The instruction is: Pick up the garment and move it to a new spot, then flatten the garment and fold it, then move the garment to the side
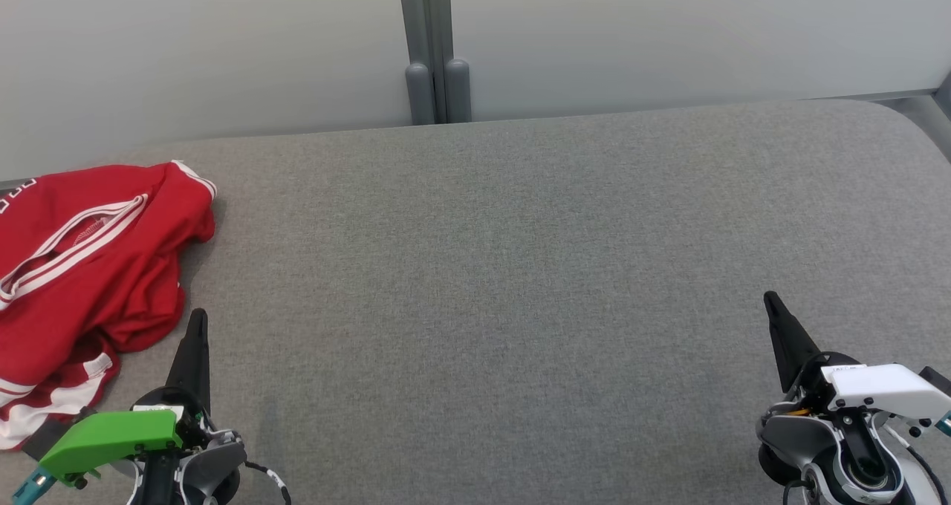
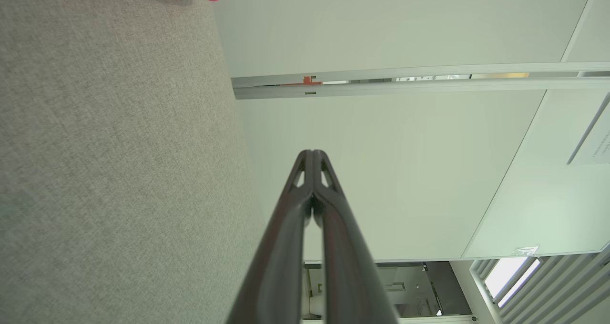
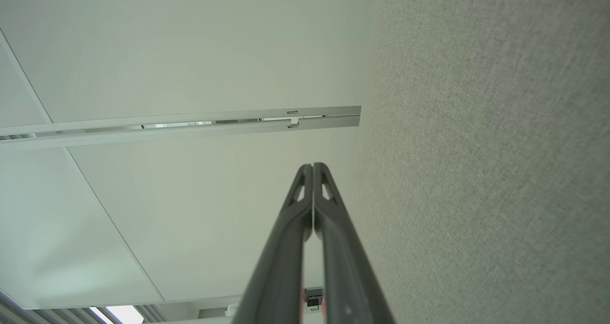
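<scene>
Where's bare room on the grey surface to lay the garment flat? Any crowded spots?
Bare: grey surface from the red garment rightward to its rounded right corner, from the back wall down to the left gripper and right gripper. Crowded: the left edge, where the crumpled garment lies beside the left gripper.

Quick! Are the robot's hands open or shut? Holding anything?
Left gripper: shut, holding nothing; the red garment lies apart.
Right gripper: shut, holding nothing.

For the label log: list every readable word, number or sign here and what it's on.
None can be read.
Red garment: white lettering at its edge, cut off by the frame.
Wall notice: print too small.
Wall sticker: blurred.
White wrist cover: tiny label, unreadable.
</scene>
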Robot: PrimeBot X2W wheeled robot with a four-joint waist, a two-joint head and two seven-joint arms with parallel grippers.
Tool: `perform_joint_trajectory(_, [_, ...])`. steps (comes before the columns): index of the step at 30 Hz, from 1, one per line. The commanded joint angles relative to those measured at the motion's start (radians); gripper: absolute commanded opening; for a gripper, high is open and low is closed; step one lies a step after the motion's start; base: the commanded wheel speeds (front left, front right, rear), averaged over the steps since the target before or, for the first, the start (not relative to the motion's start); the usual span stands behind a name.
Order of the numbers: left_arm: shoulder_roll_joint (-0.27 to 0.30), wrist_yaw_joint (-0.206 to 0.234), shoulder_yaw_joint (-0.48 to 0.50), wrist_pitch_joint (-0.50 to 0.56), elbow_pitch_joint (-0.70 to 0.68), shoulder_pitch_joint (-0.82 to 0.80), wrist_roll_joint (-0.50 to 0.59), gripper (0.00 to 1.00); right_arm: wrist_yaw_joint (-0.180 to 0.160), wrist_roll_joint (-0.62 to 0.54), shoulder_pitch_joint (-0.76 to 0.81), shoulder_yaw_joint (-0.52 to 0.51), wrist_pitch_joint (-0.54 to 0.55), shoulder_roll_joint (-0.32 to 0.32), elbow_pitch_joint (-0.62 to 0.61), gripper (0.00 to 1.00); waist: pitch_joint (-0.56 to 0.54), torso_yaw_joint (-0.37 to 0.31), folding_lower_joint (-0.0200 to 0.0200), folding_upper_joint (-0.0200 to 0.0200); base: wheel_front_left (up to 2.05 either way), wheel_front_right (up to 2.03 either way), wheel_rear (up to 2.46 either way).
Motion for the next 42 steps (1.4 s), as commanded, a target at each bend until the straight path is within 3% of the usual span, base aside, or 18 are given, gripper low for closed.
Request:
perform_joint_trajectory(1, [0.007, -0.004, 0.002, 0.003, -0.001, -0.012, 0.000, 0.00, 0.000, 0.007, -0.005, -0.001, 0.002, -0.004, -0.005, 0.00, 0.000, 0.000, 0.0000, -0.0001, 0.00, 0.00, 0.00])
perform_joint_trajectory(24, [0.008, -0.004, 0.002, 0.003, -0.001, -0.012, 0.000, 0.00, 0.000, 0.007, -0.005, -0.001, 0.002, -0.004, -0.005, 0.00, 0.000, 0.000, 0.0000, -0.0001, 0.00, 0.00, 0.00])
perform_joint_trajectory(25, [0.000, 0.000, 0.000, 0.000, 0.000, 0.000, 0.000, 1.00, 0.000, 0.000, 0.000, 0.000, 0.000, 0.000, 0.000, 1.00, 0.000, 0.000, 0.0000, -0.0001, 0.00, 0.00, 0.00])
perform_joint_trajectory(34, [-0.006, 0.001, -0.025, -0.029, 0.020, 0.025, 0.013, 1.00, 0.000, -0.017, 0.028, 0.015, -0.030, 0.007, 0.006, 1.00, 0.001, -0.001, 0.0000, -0.0001, 0.00, 0.00, 0.00])
perform_joint_trajectory(42, [-0.005, 0.001, -0.040, -0.068, 0.022, 0.025, 0.084, 1.00, 0.000, -0.098, 0.036, 0.015, -0.068, 0.006, -0.007, 1.00, 0.002, 0.000, 0.0000, -0.0001, 0.00, 0.00, 0.00])
